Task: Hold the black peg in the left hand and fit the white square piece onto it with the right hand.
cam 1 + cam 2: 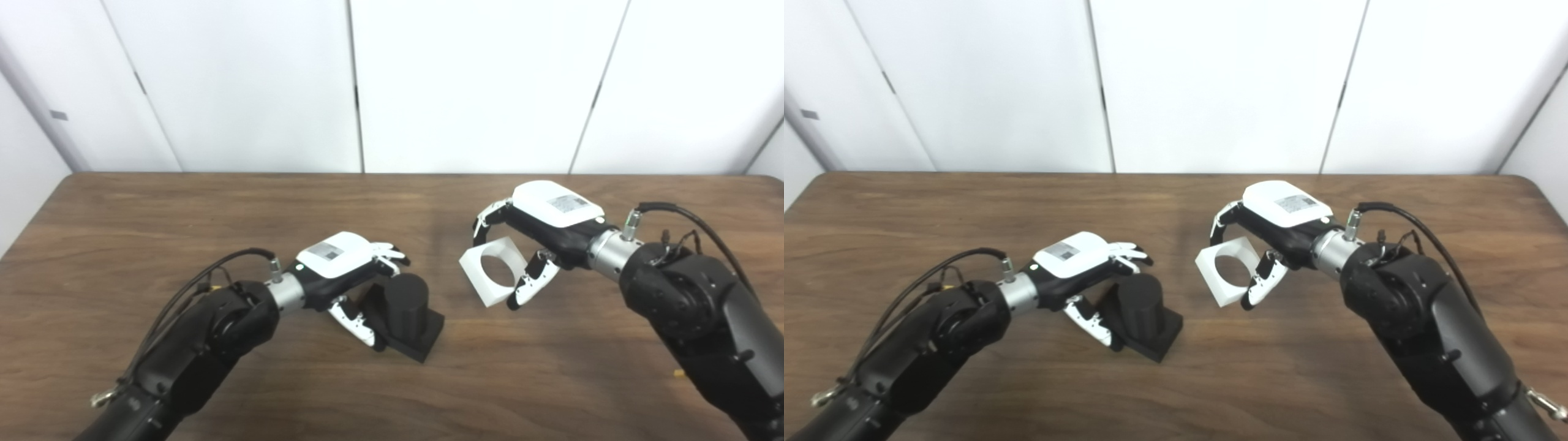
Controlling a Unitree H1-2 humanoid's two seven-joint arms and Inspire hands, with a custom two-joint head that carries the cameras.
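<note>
Our left hand (343, 269) grips the peg (404, 312), leaving its near side in view; right hand (539, 239) clamps the square piece (493, 272), center-frame.

The left hand (343, 269) covers part of the left side of the black peg's base. The right hand (539, 226) hides one edge of the white square piece (493, 269). Both arms run off the bottom.

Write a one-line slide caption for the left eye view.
Left hand grips black peg; right hand holds white square piece apart.
</note>
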